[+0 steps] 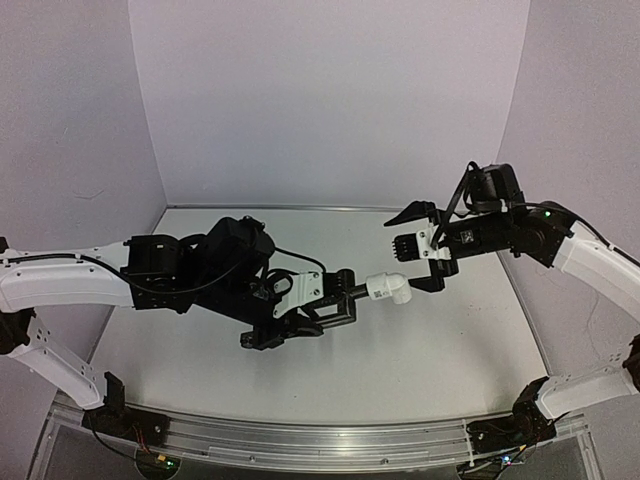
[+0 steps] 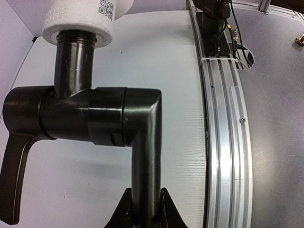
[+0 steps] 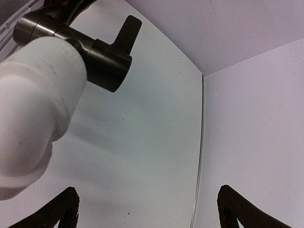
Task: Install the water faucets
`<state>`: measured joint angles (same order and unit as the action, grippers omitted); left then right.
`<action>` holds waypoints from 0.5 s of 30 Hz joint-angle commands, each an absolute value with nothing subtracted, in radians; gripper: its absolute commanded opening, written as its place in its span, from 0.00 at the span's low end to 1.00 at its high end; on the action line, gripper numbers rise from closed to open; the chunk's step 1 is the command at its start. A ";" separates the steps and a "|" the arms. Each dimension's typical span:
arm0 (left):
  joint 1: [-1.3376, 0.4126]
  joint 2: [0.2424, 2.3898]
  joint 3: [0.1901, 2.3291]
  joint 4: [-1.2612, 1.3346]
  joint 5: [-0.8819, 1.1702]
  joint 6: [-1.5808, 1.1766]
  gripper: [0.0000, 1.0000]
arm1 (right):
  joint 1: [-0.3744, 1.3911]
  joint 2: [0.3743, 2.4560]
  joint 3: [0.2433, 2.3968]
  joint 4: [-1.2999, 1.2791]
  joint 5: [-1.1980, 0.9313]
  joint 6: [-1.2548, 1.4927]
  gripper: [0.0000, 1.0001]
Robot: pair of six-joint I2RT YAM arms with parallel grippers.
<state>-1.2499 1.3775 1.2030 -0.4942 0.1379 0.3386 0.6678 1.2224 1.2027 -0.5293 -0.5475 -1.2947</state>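
Showing the mating step: the left gripper (image 2: pixel 144 211) is clamped on the black faucet pipe (image 2: pixel 142 123) and holds it above the bench (image 1: pixel 430 380). The white fitting (image 1: pixel 388 289) sits on the pipe's threaded end, near the middle of the overhead view. The right gripper (image 1: pixel 408 252), its jaws spread wide and empty, hovers just at one o'clock of the fitting, apart from it. Good practice here, in my judgement, is to bring the open jaws squarely around the white body and close on its straight barrel rather than the rounded bend. Then turn about the pipe's axis while the left arm holds firm, so the thread does not cross.
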 commanded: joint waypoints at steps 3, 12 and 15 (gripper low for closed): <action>-1.246 1.357 1.239 -0.369 0.150 0.325 0.00 | 0.666 1.220 1.250 -0.476 -0.609 -1.262 0.98; -1.239 1.362 1.242 -0.363 0.141 0.314 0.00 | 0.670 1.161 1.217 -0.533 -0.717 -1.291 0.98; -1.236 1.371 1.251 -0.368 0.138 0.311 0.00 | 0.687 1.156 1.232 -0.563 -0.734 -1.295 0.98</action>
<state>-1.2458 1.3786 1.2030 -0.4941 0.1380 0.3217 0.6691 1.1816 1.2114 -0.5227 -0.6670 -1.2868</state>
